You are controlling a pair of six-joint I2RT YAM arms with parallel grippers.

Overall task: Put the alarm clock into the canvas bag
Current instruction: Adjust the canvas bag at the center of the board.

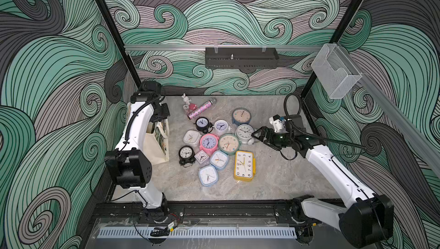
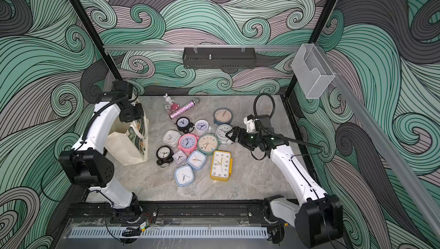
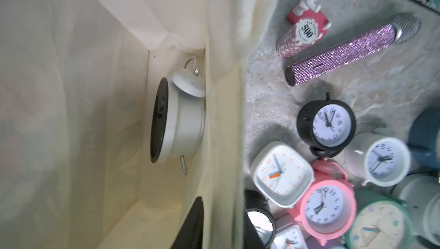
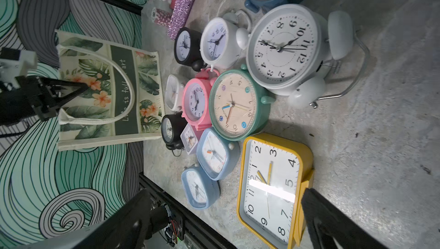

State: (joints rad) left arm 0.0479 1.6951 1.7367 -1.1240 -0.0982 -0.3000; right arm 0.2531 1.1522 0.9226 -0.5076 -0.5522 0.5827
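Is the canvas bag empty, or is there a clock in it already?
Not empty. The left wrist view looks down into the canvas bag and shows a white twin-bell alarm clock resting at its bottom.

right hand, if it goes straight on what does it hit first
Probably the green clock; the right hand points toward it. Depth is unclear, so it could catch the big white clock beside it first.

Down inside the canvas bag, a white twin-bell alarm clock on edge, tight against the fabric wall (black back showing). Outside on the tabletop: pink clock, black clock, glittery microphone.
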